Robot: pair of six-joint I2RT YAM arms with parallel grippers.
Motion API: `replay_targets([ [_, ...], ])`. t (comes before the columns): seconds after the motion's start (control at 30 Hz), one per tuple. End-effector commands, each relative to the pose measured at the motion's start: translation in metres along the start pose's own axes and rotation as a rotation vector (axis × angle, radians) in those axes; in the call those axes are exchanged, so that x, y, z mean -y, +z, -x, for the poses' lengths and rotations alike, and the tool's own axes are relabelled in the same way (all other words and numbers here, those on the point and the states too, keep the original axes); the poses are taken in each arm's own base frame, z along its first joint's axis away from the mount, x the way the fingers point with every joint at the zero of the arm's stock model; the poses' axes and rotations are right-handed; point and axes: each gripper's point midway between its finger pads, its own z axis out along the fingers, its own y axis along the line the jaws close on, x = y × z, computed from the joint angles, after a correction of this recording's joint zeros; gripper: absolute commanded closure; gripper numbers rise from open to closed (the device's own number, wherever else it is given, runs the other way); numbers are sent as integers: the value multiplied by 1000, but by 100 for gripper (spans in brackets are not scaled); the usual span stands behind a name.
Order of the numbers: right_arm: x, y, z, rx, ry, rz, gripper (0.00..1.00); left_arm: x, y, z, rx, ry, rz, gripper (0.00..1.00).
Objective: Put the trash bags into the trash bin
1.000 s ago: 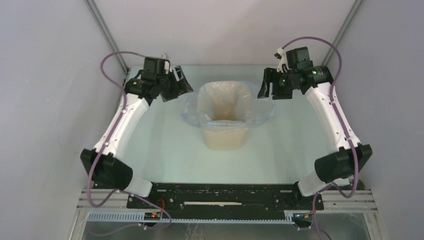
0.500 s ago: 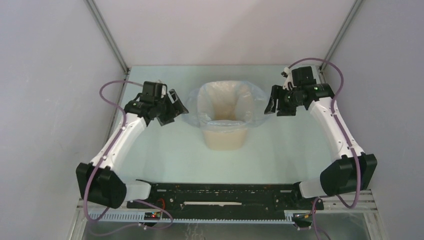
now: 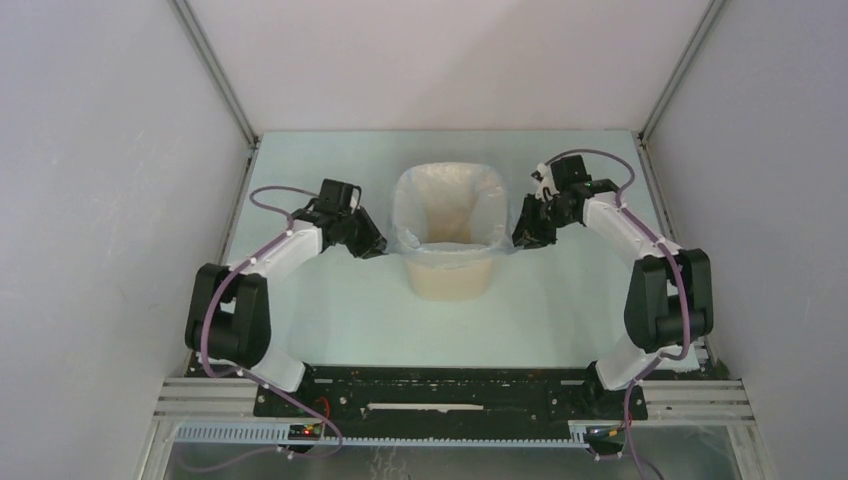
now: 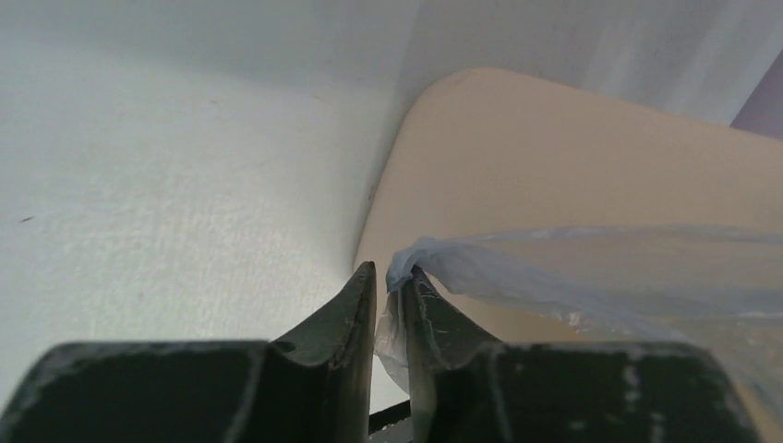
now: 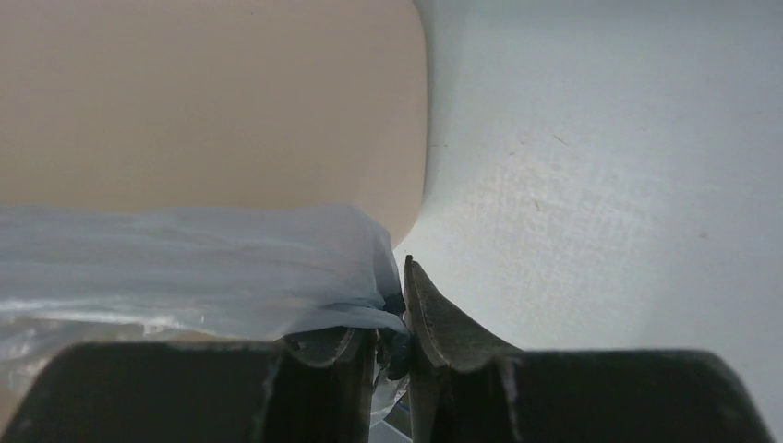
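Top view first: both arms have dropped from high and wide a second ago to low against the trash bin point(image 3: 450, 278), and the loose skirt of trash bag point(image 3: 404, 232) that flared out over the table point(image 3: 320, 310) is now drawn in tight under the rim. The left gripper point(image 3: 373, 244) sits just beside the bin's left wall, the right gripper point(image 3: 524, 234) just beside its right wall, both with jaws drawn in where they stood wide before. The bag lines the bin's inside and folds over its lip, so I'd call the task nearly done, with only the overhang left to settle. Left wrist view: the left gripper point(image 4: 389, 279) is pinched on a pale-blue corner of the trash bag point(image 4: 591, 268), the film stretching away to the right across the beige trash bin point(image 4: 554, 148), with the table point(image 4: 157, 185) to the left. Right wrist view: the same in mirror, the right gripper point(image 5: 391, 309) clamped on the bag's edge point(image 5: 185, 268), which runs left along the bin's wall point(image 5: 212, 92). Nothing else lies on the table point(image 5: 609, 185). The only obstacle is the bin itself, hard by the fingers; a strong tug could tear the thin film or shift the bin.
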Motion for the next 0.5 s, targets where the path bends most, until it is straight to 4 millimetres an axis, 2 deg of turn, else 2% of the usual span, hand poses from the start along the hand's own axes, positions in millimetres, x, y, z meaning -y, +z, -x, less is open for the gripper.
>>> replay_targets([
  [0.0, -22, 11, 11, 20, -10, 98, 75, 17, 14, -12, -30, 30, -63, 80],
  [0.13, -16, 28, 7, -25, -5, 100, 74, 14, 25, -29, -77, 40, -51, 84],
  [0.2, -12, 33, 4, -43, -3, 91, 73, 12, 26, -32, -82, 42, -48, 84],
  [0.3, -6, 39, 6, -26, -7, 80, 66, 7, 27, -35, -87, 54, -38, 84],
  [0.47, -3, 60, -3, -70, -10, 81, 65, 4, 27, -43, -107, 46, -36, 85],
])
